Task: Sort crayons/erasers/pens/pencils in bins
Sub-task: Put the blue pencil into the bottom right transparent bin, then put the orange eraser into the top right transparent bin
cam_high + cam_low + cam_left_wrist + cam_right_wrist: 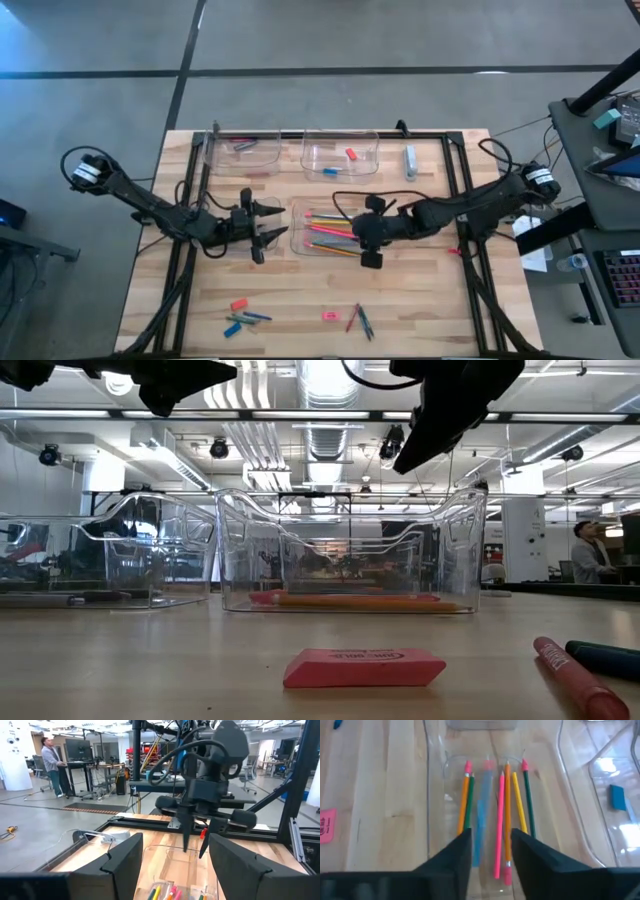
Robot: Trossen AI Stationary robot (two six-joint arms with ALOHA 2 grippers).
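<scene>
A clear bin (300, 215) at the table's middle holds several pencils (506, 815), orange, green, pink and yellow, lying lengthwise. A blurred pale blue stick (482, 817) shows among them. My right gripper (491, 851) hangs open above that bin's right end (360, 238), slanting down. My left gripper (278, 225) waits open and level just left of the bin. Two more bins stand at the far edge: one (243, 150) holds dark sticks, the other (362, 142) a red eraser (351, 154) and a blue eraser (617, 797). Loose crayons (240, 320) and a pink eraser (365, 667) lie on the table near its front edge.
A pale blue-grey oblong (410, 160) lies right of the far bins. More sticks (360, 320) lie at the front centre, a red crayon (580, 675) among them. Black frame rails (465, 190) run along the table's sides. A person (50, 762) stands in the room beyond.
</scene>
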